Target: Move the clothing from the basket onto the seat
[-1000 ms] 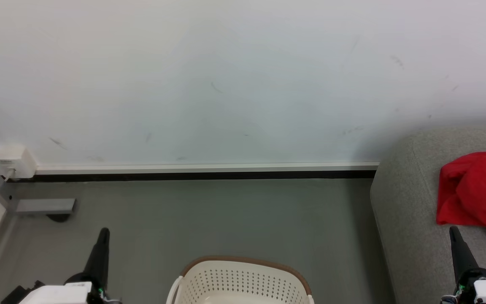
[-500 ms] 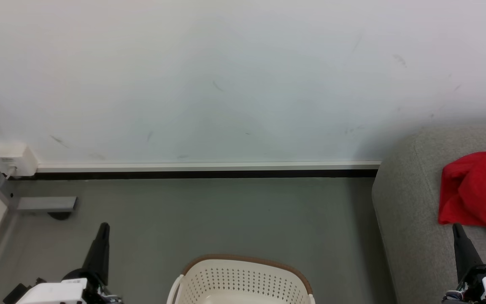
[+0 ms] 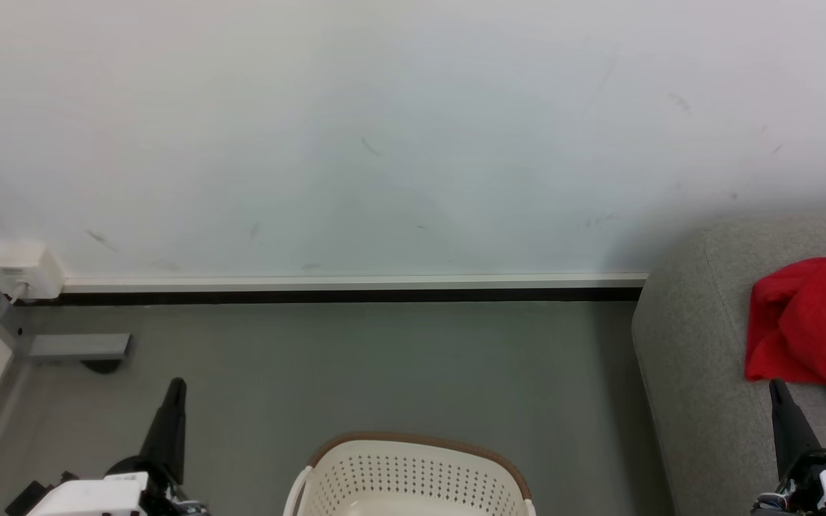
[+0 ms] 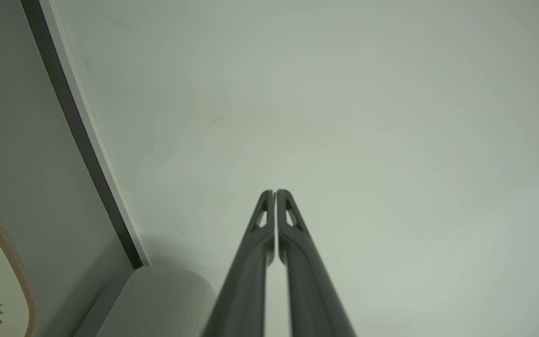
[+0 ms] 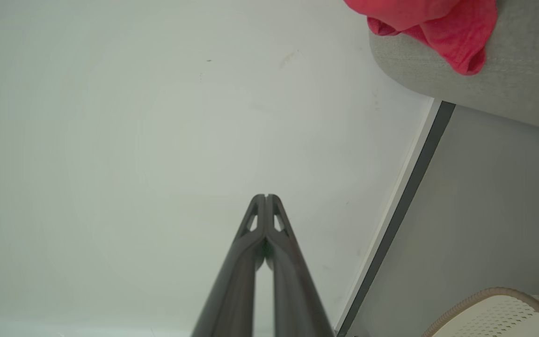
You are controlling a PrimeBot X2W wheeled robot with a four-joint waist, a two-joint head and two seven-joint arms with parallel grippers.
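Red clothing [image 3: 811,326] lies bunched on the grey seat [image 3: 685,358] at the right edge of the head view; the right wrist view shows the clothing [image 5: 442,25] on the seat [image 5: 503,89] too. The cream basket [image 3: 413,476] with its brown rim stands on the floor at bottom centre; the part of its inside that shows holds nothing. My left gripper [image 3: 176,387] is shut and empty, left of the basket. My right gripper [image 3: 776,387] is shut and empty, just below the clothing. Both wrist views show shut fingers [image 4: 275,193] [image 5: 265,196] pointing at the wall.
A white wall with a dark baseboard [image 3: 348,295] runs across behind the grey floor. A white power adapter [image 3: 22,272] is plugged in at far left, above a grey floor bracket [image 3: 79,347]. The basket rim [image 4: 3,262] and the seat corner [image 4: 166,299] show in the left wrist view.
In the first half-second both grippers shifted slightly, the left up and the right outward, and the view drifted a little. Since then nothing has moved.
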